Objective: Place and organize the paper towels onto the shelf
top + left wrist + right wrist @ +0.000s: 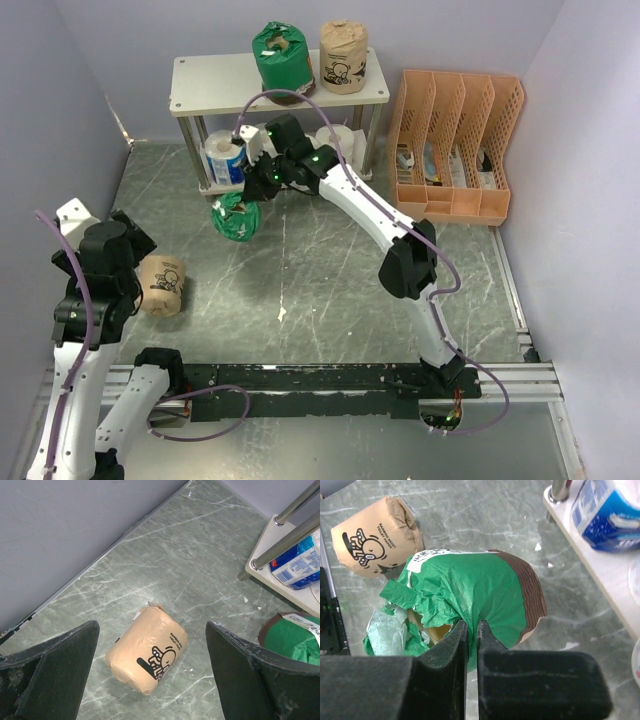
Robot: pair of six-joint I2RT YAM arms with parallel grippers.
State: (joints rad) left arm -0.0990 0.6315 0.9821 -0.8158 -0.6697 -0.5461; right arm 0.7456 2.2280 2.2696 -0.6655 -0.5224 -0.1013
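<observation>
My right gripper [470, 625] is shut on the wrapper of a green-wrapped roll [485, 597], held in front of the shelf's lower tier; in the top view the roll [237, 217] hangs below the gripper [258, 185]. The shelf [215, 85] carries a green roll [282, 55] and a tan cartoon-print roll [343, 57] on top, a blue-and-white roll [226, 158] and white rolls [337, 140] below. Another tan roll [147, 650] lies on the floor between the fingers of my open left gripper [152, 670], which hovers above it [162, 284].
An orange slotted file organizer [455, 145] stands right of the shelf. Walls close in on the left, back and right. A black rail [330, 378] runs along the near edge by the arm bases.
</observation>
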